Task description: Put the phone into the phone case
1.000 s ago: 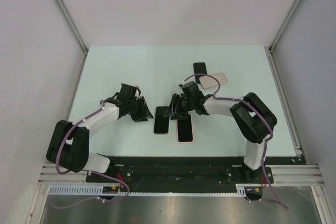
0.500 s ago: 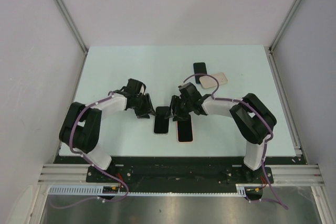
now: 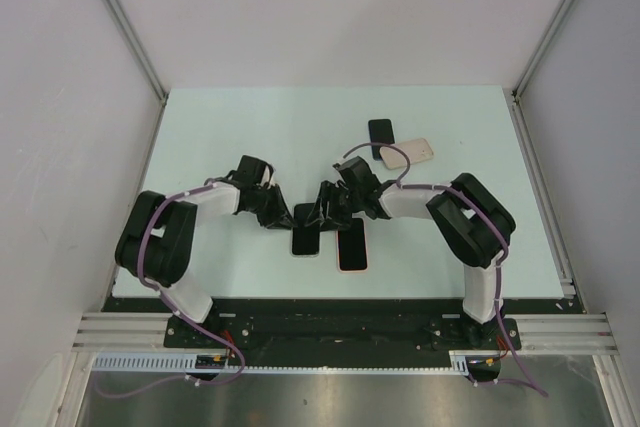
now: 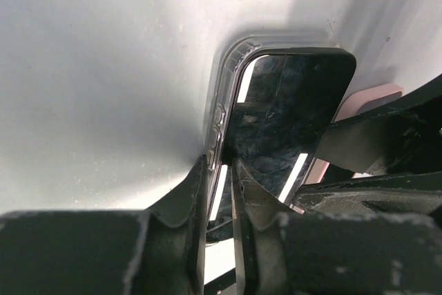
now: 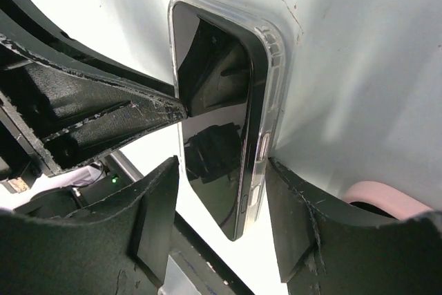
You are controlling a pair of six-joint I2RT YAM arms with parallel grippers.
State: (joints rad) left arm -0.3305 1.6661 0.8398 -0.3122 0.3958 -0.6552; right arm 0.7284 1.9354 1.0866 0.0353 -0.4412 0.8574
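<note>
while the phone (image 5: 214,101) lies screen-up inside the clear case (image 5: 275,53) at the front middle of the bench (image 3: 220,127), the step in hand looks like seating it fully; whether every corner is home i cannot tell. the left gripper (image 4: 219,170) has its jaws narrow, nipping the case's side wall. the right gripper (image 5: 222,165) stands with jaws wide astride phone and case, not clearly clamped. next, i judge, the edges need pressing down while the case is held steady. room is tight: both grippers crowd the one phone, and a second phone (image 3: 351,245) lies just beside it on the right. more room lies leftward and toward the far side.
</note>
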